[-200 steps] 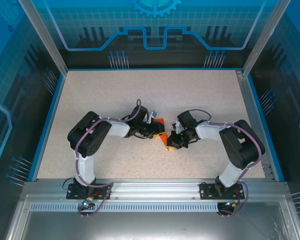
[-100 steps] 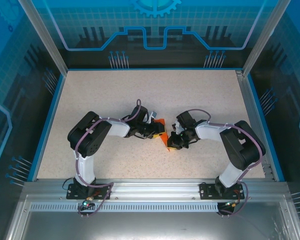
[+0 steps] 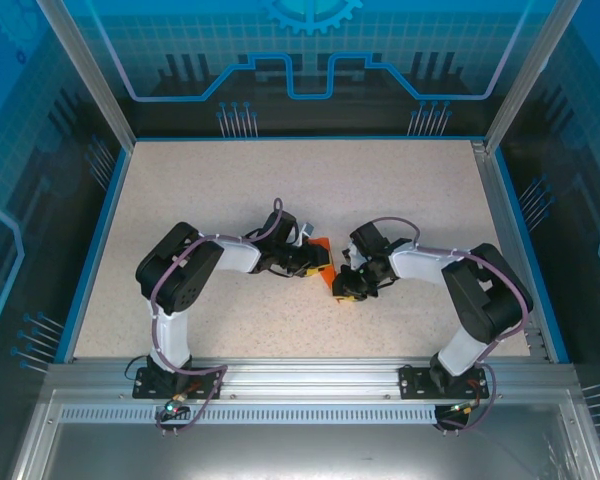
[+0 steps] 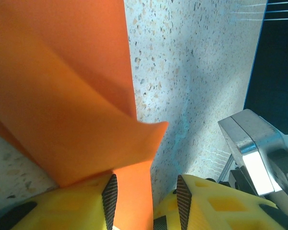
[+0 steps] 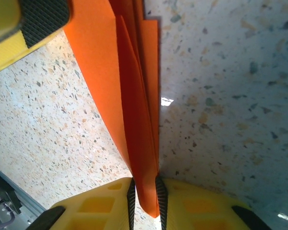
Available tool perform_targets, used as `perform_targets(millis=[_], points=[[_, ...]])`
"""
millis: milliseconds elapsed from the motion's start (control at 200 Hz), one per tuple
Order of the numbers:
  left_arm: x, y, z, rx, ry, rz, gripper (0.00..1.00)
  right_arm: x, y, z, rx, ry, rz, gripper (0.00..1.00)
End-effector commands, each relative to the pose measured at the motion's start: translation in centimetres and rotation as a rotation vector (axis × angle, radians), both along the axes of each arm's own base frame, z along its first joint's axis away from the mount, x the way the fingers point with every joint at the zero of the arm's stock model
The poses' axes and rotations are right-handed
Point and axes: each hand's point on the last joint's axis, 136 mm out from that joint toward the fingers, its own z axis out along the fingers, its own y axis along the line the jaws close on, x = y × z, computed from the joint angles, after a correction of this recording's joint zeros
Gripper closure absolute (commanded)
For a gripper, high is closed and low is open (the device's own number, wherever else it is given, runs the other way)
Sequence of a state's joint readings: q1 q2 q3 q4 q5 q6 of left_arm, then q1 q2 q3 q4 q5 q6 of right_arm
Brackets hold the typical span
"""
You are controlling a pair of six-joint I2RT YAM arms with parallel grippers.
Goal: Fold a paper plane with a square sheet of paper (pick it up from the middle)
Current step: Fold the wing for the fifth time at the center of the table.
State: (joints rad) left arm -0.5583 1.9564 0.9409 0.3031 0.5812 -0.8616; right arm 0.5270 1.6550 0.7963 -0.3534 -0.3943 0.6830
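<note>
Right arm has edged slightly toward the left one since the earlier view; both meet mid-way across the speckled surface (image 3: 230, 190) at the orange paper (image 3: 321, 245), already folded into long narrow layers. Right fingers (image 5: 96, 205) pinch the stacked folded edges between their pads, while left fingers (image 4: 77, 201) stand partly spread around a loose flap that rests against one pad only. Folding seems about midway; next, probably, the left must close on its flap and draw it over squarely.
</note>
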Motion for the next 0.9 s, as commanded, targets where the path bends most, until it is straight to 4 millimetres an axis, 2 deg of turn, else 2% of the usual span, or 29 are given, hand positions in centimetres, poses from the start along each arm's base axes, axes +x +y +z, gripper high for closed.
perform_targets(millis=[0, 65, 185, 315, 425, 675, 755, 820, 895], points=[[-1.1, 1.0, -3.1, 0.083, 0.078, 0.007, 0.59, -1.1, -0.7, -0.7, -0.074, 0.029, 0.024, 0.79], [-1.1, 0.9, -3.1, 0.082, 0.078, 0.006, 0.59, -1.3, -1.0, -1.2, -0.092, 0.043, 0.017, 0.86], [-1.1, 0.9, -3.0, 0.082, 0.076, 0.002, 0.59, -1.8, -1.3, -2.0, -0.106, 0.073, 0.006, 0.92], [-1.1, 0.9, -3.0, 0.086, 0.079, 0.000, 0.59, -2.2, -1.7, -2.6, -0.135, 0.098, -0.001, 0.89], [-1.2, 1.0, -3.2, 0.091, 0.082, -0.001, 0.59, -1.9, -1.5, -1.4, -0.110, 0.060, 0.002, 0.86], [-1.3, 1.1, -3.5, 0.101, 0.090, -0.002, 0.59, 0.7, -0.3, 3.8, 0.011, -0.110, -0.037, 0.77], [-1.3, 1.0, -3.4, 0.099, 0.089, -0.005, 0.59, 1.2, 1.6, 4.7, 0.134, -0.129, -0.027, 0.83], [-1.3, 1.0, -3.4, 0.100, 0.091, -0.005, 0.59, 1.6, 2.5, 4.3, 0.177, -0.110, -0.039, 0.90], [-1.3, 1.0, -3.4, 0.099, 0.091, -0.005, 0.59, 2.0, 3.3, 3.7, 0.217, -0.099, -0.050, 0.94]])
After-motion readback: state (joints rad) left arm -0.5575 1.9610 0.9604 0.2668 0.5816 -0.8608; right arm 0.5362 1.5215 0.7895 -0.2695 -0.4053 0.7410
